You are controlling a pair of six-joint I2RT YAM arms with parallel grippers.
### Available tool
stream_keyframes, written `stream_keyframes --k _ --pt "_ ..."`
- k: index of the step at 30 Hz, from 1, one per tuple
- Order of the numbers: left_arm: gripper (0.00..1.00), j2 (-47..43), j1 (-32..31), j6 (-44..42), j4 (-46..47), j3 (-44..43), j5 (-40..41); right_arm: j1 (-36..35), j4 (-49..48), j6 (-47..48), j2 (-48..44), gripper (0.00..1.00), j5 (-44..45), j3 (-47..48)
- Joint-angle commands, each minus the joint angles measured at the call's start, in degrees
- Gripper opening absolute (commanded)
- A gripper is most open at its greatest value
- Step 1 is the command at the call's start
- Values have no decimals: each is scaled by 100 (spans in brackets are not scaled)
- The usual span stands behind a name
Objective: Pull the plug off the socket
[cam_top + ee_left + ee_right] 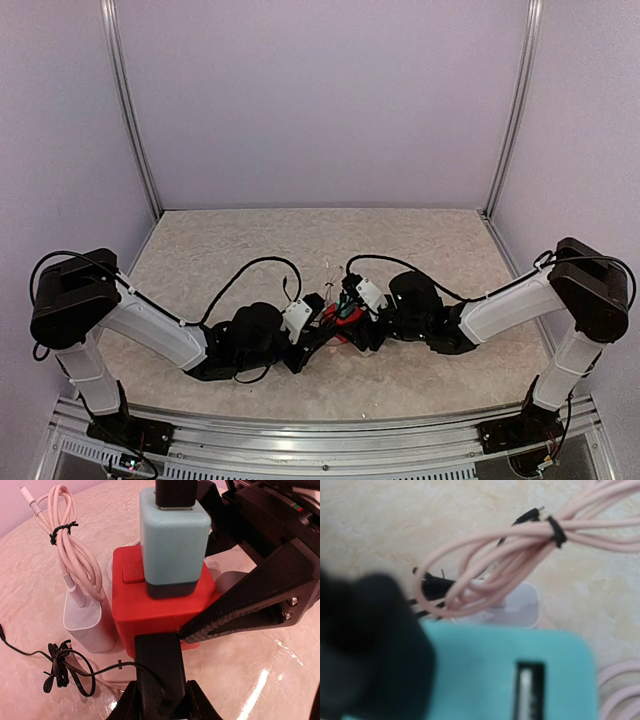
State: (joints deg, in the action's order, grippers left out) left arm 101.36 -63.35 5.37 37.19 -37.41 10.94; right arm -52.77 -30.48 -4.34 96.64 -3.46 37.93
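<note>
1. Beige desk (250, 250), lilac walls (320, 100).
2. Red socket (145, 610) centre frame, left end effector (170, 636) clenched on the black plug in its side.
3. Teal plug (172, 540) atop it; right end effector (351, 305) grip unclear, one blurred finger (370, 645) visible.

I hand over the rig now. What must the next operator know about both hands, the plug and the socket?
Left hand: both fingers on the black plug, gripping it.
Right hand: at the red socket, one finger on it; grip not confirmed.
The plug sits in the socket's side face. A white charger with a pink cable is at the socket's side.
Done: both hands are placed.
Left: pull the plug off, sideways.
</note>
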Motion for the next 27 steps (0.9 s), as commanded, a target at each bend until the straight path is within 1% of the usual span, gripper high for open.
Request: stream_keyframes --k 1,3,6,8,11,14,16,27 --pt "15 -83 -37 -18 -206 146 -16 -63 265 39 153 23 140 63" --pt "13 -136 -52 -5 -215 199 -22 -66 291 38 145 19 215 69" --pt "12 -210 -84 33 -295 283 69 -66 392 4 153 8 310 98" --pt "12 -230 -169 4 -385 264 256 -62 419 -33 166 5 495 108" --pt "12 -124 -473 -255 -695 -26 650 -58 438 -124 200 0 621 139" --pt "11 105 -642 -346 -963 -305 824 -59 451 -188 230 0 756 168" --pt "10 153 -669 -237 -937 -289 826 -64 460 -208 232 0 804 171" --pt "8 -483 -670 203 -671 534 834 -59 532 -182 219 0 875 183"
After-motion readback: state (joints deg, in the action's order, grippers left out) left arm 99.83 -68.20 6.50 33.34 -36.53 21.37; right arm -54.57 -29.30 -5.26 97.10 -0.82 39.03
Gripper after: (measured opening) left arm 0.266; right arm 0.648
